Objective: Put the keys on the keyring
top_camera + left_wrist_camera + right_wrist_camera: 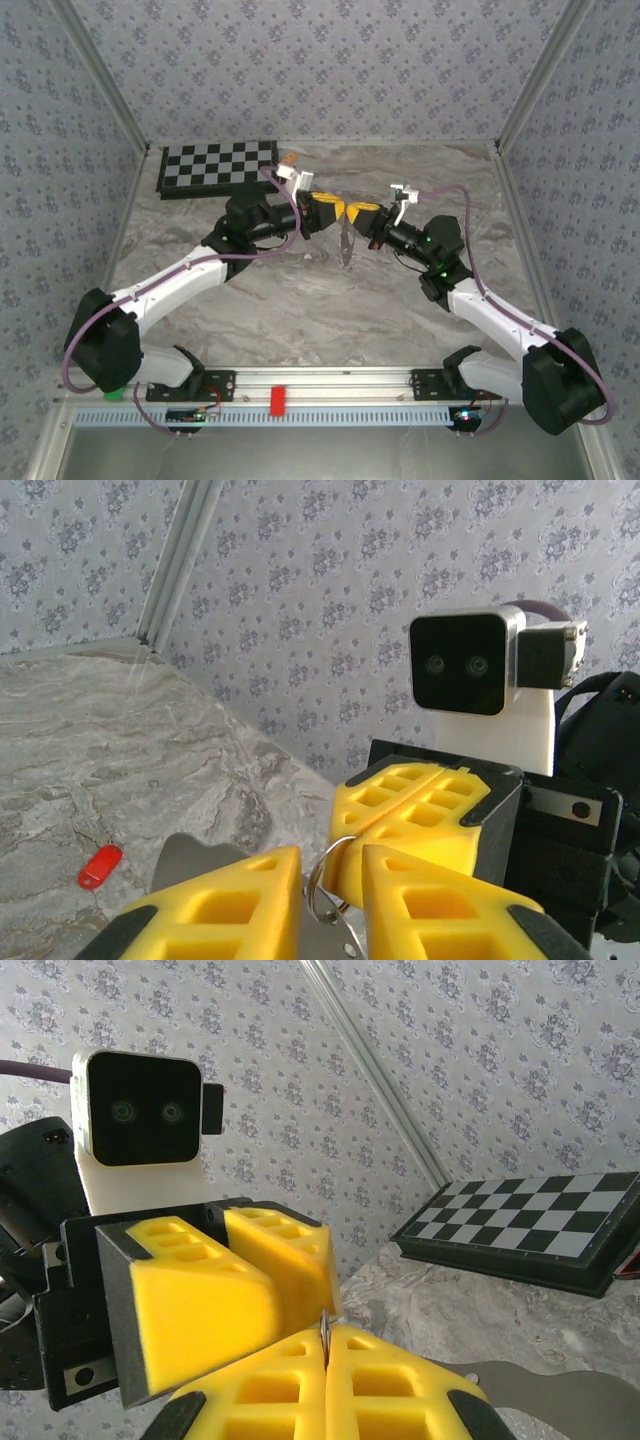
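I see right gripper (326, 1338) clamped on keyring (318, 905); left gripper (332, 868) straddles it (can't tell if gripping); red key (100, 866) on table (120, 740).

White-shelled left arm (182, 276) and right arm (500, 316), black joints (105, 350), purple cables (67, 352), yellow honeycomb gripper fingers (420, 810), black cameras (460, 665) on white mounts

1. keyring (325, 882): thin silvery loop, held above the table (60, 740), edge pinched by the right gripper (326, 1334), standing in the left gripper (330, 892) gap.
2. key (100, 866): tiny, red-headed, lying flat on the table, well apart.
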`<state>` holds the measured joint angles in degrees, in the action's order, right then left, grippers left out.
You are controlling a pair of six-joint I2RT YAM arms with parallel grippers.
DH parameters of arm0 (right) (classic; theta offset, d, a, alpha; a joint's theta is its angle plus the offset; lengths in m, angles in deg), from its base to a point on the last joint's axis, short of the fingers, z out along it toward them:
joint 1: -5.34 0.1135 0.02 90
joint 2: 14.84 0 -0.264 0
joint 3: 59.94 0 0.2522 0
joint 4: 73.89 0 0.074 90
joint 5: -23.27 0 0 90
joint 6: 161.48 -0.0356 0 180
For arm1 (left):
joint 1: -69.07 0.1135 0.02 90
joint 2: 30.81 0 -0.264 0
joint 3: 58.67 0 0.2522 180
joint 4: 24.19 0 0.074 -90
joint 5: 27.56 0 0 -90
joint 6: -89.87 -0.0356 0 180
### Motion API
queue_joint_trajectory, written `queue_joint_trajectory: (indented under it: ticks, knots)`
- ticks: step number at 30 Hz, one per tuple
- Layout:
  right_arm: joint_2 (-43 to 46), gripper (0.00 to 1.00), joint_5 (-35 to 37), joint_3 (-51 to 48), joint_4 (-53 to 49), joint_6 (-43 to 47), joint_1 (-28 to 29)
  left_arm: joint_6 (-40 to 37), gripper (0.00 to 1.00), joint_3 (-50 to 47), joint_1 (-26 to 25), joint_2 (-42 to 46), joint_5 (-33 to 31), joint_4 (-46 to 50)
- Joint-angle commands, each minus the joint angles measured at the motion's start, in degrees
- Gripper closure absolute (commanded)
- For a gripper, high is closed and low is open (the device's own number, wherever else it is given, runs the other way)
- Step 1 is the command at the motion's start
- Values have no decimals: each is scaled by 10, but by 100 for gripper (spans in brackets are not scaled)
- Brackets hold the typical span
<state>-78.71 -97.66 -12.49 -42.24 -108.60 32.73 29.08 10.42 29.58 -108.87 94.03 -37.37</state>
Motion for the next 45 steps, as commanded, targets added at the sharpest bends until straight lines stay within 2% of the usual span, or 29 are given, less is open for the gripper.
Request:
queue_joint_trajectory:
  ticks: [1,14,23,26,28,29,37,43,45]
  knots:
    - [1,100,-9,26,25,-8,2,-12,79,9,1,-7,18,-6]
    - [0,100,-11,27,26,-8,7,-14,80,13,-2,-11,18,-5]
    - [-3,100,-15,27,27,-8,11,-17,85,18,-6,-14,18,-5]
    - [-2,100,-14,27,26,-8,12,-21,94,22,-8,-18,23,0]
    - [-2,100,-15,27,26,-8,12,-21,95,23,-9,-20,24,3]
    - [-1,100,-15,27,27,-8,13,-22,99,23,-9,-19,24,4]
    - [1,100,-14,25,21,-3,10,-21,100,17,-9,-9,15,1]
    - [8,81,-27,26,13,-17,-13,-16,100,8,-3,2,8,-5]
    - [10,79,-39,28,15,-27,-20,-15,100,6,-2,3,8,-7]
